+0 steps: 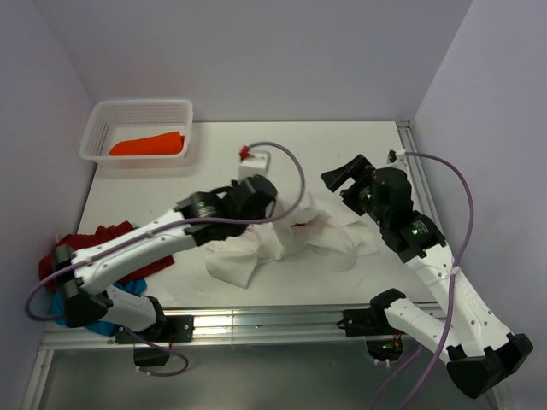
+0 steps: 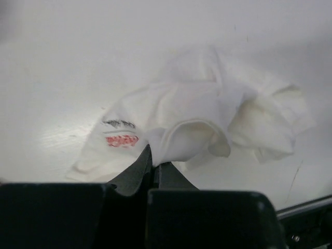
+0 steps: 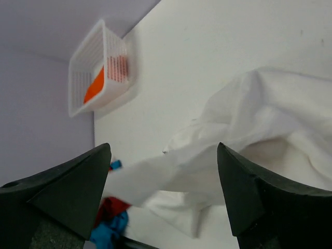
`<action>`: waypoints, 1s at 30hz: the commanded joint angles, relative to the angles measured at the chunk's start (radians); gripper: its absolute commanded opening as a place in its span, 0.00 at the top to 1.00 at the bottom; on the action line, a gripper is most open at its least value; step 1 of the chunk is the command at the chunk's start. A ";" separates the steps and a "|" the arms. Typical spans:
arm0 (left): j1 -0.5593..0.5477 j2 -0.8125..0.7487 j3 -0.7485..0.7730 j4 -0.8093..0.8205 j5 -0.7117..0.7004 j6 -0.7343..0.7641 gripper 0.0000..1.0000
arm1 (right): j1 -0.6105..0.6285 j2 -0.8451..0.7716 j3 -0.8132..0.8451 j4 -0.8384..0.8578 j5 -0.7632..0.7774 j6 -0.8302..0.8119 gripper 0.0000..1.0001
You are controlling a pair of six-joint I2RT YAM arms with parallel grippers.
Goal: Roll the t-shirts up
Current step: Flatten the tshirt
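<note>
I had the L gripper (image 2: 152, 158) pinched tight on a fold of the white t-shirt (image 1: 286, 239), crumpled mid-worktop (image 1: 359, 145) nr the near edge. The R gripper (image 3: 163, 150) hung wide open, empty, beside it. An orange tee (image 1: 147, 145) lay in the basket (image 1: 102, 120), far-left corner; dark red tee (image 1: 107, 235) and blue tee (image 1: 96, 327) at near-left.

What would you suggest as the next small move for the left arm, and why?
Probably draw the left claw slowly back toward its base, to pull the white t-shirt flatter. That claw is shut on a fold of the cloth, the shirt lies crumpled rather than spread, and the right claw hangs open above it, gripping nothing.
</note>
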 commanded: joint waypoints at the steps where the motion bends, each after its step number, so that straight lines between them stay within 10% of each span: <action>1: 0.064 -0.148 0.113 -0.164 -0.077 0.064 1.00 | -0.004 -0.005 -0.093 0.160 -0.153 -0.277 0.10; 22: 0.167 -0.242 0.310 -0.411 -0.272 0.073 1.00 | -0.004 -0.094 -0.429 0.161 -0.134 -0.323 0.14; 30: 0.385 -0.181 0.388 -0.397 -0.238 0.183 1.00 | -0.004 -0.241 -0.484 0.139 -0.098 -0.335 0.14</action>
